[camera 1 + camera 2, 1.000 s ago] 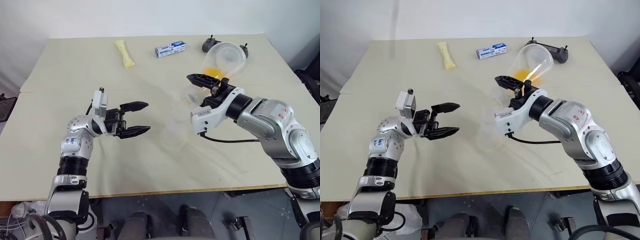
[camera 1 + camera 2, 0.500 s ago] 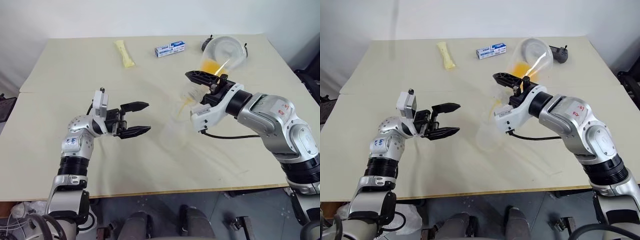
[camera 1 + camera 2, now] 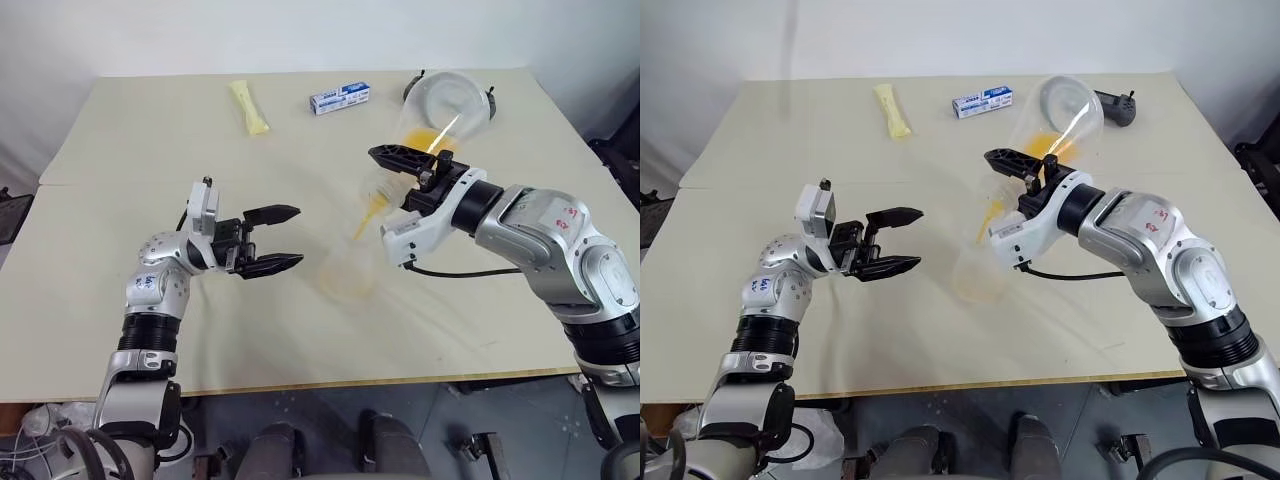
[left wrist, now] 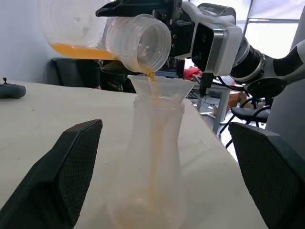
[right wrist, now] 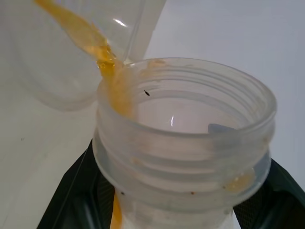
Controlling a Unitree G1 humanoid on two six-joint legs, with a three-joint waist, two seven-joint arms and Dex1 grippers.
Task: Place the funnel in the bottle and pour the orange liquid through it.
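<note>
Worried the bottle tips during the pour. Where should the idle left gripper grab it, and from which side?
Probably at the bottle's narrower neck just below the funnel, coming in level from the left gripper's side. Its fingers are open and already facing it; the right gripper and tilted flask occupy the other side.

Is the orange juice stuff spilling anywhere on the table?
No spill shows. The right pincer tips a clear flask, and the orange liquid runs in a thin stream into the funnel seated in the bottle, pooling at its bottom. The table looks dry. The left pincer waits open beside the bottle.
</note>
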